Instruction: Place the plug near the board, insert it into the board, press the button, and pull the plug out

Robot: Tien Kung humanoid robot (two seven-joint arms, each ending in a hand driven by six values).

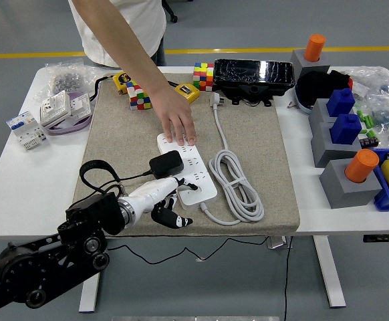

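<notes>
Nearest the bench's front edge, the robot's left arm comes in from the lower left corner, and its left hand [162,198] lies low over the beige mat [248,134]. The white fingers point toward the near end of the white power strip [186,167], with the dark fingertips [171,217] curled under at the mat; whether they grip anything I cannot tell. The black plug [166,163], a blocky adapter, sits just beyond the hand at the strip's left edge, touching or seated on it, and its thin black cable [104,175] runs left across the mat beyond the robot's wrist. To the right of the strip, the strip's own grey cord [236,180] lies coiled on the mat, running up to its white plug head [216,99] near the far edge.

Further back, a person standing at the far side presses one hand [178,120] flat on the strip's far end. Behind that lie colourful puzzle cubes [204,75] and a black foil-wrapped device [253,73]. Off to the right stand grey blocks with orange cylinders [361,165].
</notes>
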